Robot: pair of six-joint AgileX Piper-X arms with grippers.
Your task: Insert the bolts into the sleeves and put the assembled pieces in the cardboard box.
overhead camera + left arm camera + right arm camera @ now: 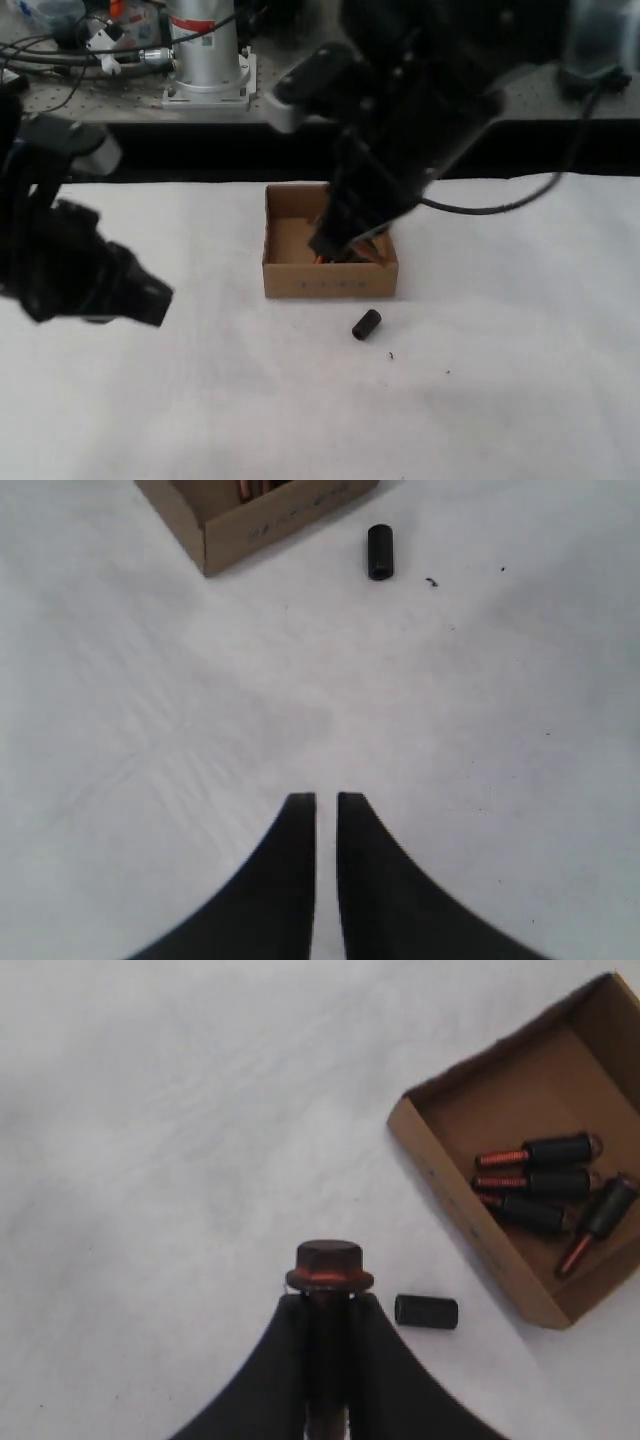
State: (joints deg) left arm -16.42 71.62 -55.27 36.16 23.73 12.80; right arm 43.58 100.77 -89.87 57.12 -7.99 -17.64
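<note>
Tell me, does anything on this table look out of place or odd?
Only mildly. One black sleeve lies loose on the white cloth just outside the cardboard box, while four assembled pieces lie inside it. It probably awaits the bolt held in the right pincer. A few tiny dark specks dot the cloth nearby.

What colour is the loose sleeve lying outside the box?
The sleeve is black; left wrist view shows it best.
</note>
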